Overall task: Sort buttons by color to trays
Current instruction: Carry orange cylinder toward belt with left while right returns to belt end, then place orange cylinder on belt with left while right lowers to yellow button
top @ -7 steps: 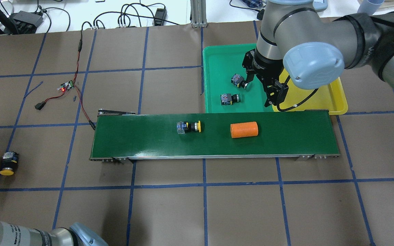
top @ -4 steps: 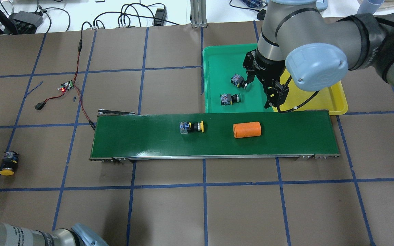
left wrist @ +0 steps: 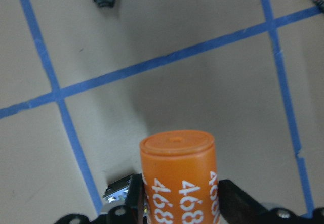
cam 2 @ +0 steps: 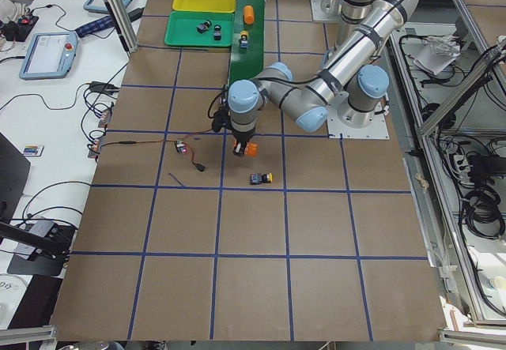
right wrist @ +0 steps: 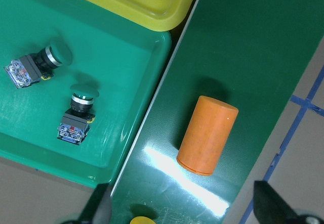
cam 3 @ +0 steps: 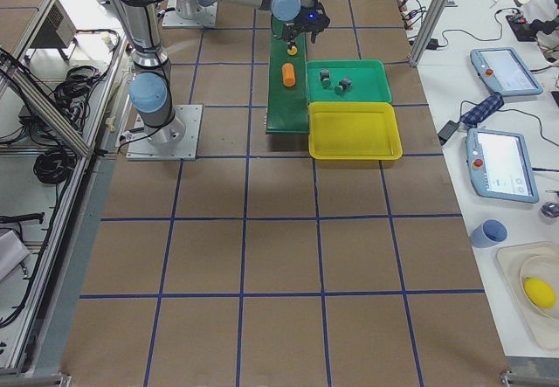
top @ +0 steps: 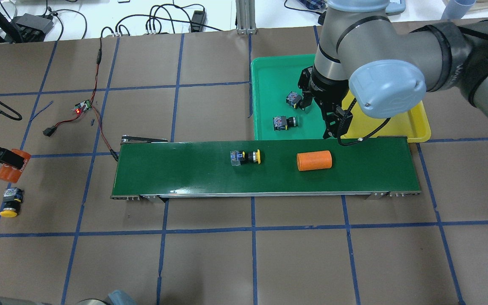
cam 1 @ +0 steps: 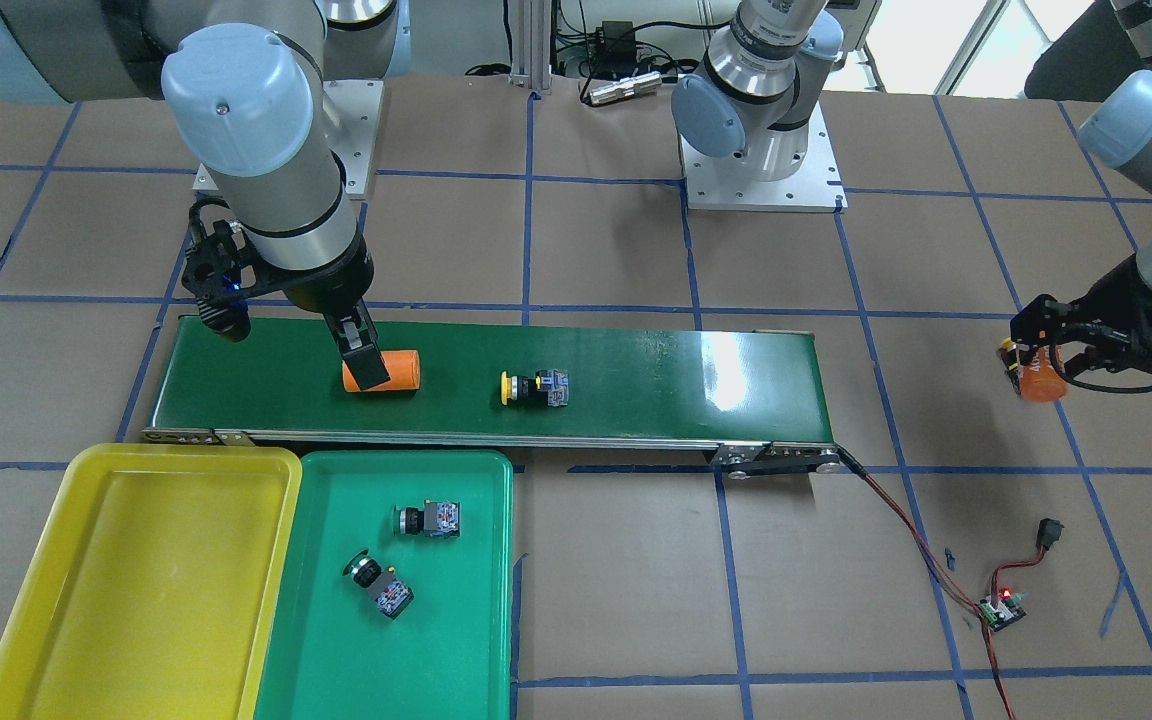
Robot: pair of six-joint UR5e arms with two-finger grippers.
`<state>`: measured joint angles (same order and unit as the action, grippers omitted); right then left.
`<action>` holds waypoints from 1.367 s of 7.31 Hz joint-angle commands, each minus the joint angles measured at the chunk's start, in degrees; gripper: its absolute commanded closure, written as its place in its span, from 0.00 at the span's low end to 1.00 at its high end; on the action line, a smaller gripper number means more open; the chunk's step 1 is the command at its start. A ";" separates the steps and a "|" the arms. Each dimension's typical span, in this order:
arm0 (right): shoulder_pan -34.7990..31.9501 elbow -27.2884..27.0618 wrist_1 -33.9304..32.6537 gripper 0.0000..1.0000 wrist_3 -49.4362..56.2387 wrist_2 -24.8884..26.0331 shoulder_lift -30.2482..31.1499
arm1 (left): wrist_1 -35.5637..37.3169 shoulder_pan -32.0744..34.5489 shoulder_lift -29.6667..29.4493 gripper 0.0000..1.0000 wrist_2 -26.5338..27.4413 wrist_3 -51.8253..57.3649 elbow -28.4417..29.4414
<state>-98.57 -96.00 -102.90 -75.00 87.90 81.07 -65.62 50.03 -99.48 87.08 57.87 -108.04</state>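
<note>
1. Over the last second the conveyor belt has carried its load toward the robot's right. The yellow button and the orange cylinder both sit further along it. In the same time the left gripper has lifted the "4680" cylinder off the table.
2. The right gripper has its jaws spread wide and holds nothing. It hangs over the belt's far edge, just beside the green tray.
3. From those jaws the yellow button lies along the belt toward the robot's left. In the right wrist view only the rim of its yellow cap shows, at the bottom edge.
4. The button lies on its side with its long axis along the belt, cap leading toward the cylinder. The right arm is by far the nearer to it.
5. A grip across the black body, with the jaws closing across the belt's width, looks the likely approach. The cylinder would not have to be cleared first.
6. The left gripper is clamped on the "4680" cylinder, held above the table well off the belt's end. The second yellow button rests on the table just beside it, so that one falls to the left arm.
7. Two green buttons lie in the green tray. The yellow tray sits alongside, and both yellow buttons are outside it.
</note>
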 commanded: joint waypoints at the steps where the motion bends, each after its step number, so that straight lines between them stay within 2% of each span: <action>1: -0.83 -0.06 -0.02 0.00 -1.80 -0.01 -0.21 | -2.67 6.72 2.45 0.71 0.11 -10.26 -0.41; 3: -2.50 -0.06 -0.10 0.00 -3.22 0.08 -0.82 | -2.67 12.08 4.03 0.71 0.02 -18.72 -2.43; 5: -2.68 -0.15 -0.10 0.00 -5.76 0.08 -0.82 | -2.67 18.93 4.47 0.73 -0.07 -32.32 -3.14; 6: -2.59 -0.50 0.07 0.00 -5.94 0.08 -0.82 | -2.15 20.88 4.47 0.75 -0.85 -40.99 -4.01; 7: -2.68 -3.89 -0.28 0.00 -5.86 0.08 -0.21 | -1.53 22.72 3.69 0.77 -0.86 -51.78 -4.02; 8: -2.59 -6.54 -3.50 0.00 -6.21 0.34 0.31 | -1.53 24.66 2.90 0.93 -0.95 -58.94 -3.67; 9: -2.68 -7.26 -4.75 0.00 -6.73 0.09 1.01 | -1.53 27.11 2.46 0.96 -0.86 -61.45 -3.67; 10: -2.68 -7.53 -4.85 0.00 -7.43 0.00 1.11 | -1.44 29.05 2.28 0.98 -1.38 -70.08 -3.58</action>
<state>-101.23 -102.55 -106.79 -81.64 88.02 81.75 -67.17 76.31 -96.77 86.11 -2.91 -111.72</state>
